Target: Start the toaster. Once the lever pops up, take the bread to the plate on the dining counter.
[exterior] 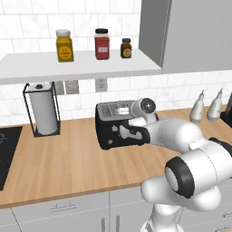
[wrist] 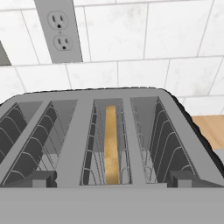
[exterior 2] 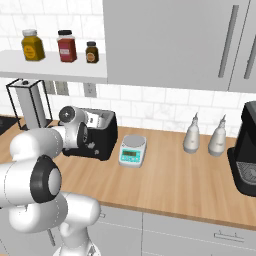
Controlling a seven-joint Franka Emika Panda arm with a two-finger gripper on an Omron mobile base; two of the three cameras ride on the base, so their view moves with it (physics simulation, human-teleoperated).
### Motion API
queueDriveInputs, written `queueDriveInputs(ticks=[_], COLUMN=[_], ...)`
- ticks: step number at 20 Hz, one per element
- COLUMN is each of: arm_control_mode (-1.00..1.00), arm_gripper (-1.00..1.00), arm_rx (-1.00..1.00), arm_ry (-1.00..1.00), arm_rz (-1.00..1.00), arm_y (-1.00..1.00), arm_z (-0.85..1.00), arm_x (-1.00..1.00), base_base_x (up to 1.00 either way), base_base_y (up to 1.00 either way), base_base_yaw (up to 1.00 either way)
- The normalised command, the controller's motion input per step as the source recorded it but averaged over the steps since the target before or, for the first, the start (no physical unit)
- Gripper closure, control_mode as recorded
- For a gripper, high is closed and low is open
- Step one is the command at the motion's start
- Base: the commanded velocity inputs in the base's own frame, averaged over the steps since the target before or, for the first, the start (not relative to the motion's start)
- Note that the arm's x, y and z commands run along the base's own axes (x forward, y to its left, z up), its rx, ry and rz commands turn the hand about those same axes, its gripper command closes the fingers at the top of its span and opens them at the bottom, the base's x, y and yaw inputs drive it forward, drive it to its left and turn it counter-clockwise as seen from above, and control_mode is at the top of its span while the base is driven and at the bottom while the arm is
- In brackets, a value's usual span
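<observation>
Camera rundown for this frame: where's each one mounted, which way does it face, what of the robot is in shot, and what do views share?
Left base view: behind the arm on its left, looking forward and down at the toaster on the wood counter; arm rises lower right.
Right base view: behind-right, same counter, scale beside the toaster; arm lower left.
Hand view: on the hand, looking down into the toaster slots at the bread; finger tips at the bottom, jaws open.
Shared: all three show the toaster.

**Toaster partly masked, bread seen edge-on**

The arm covers the right part of the toaster (exterior: 108, 129) and its front controls. The bread (wrist: 111, 146) sits deep in a slot, only its top edge visible. Jar labels on the shelf (exterior: 68, 67) are unreadable.
</observation>
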Motion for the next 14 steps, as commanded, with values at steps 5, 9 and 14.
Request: queueDriveInputs(ticks=[5,9,14], arm_control_mode=[-1.0,-1.0,-1.0], arm_gripper=[-1.0,-1.0,-1.0], arm_rx=[0.0,0.0,0.0], arm_ry=[0.0,0.0,0.0], arm_rz=[0.0,0.0,0.0], arm_y=[0.0,0.0,0.0], arm_z=[0.0,0.0,0.0], arm_x=[0.0,0.0,0.0], base_base_x=[0.0,0.0,0.0], base_base_y=[0.0,0.0,0.0], base_base_yaw=[0.0,0.0,0.0])
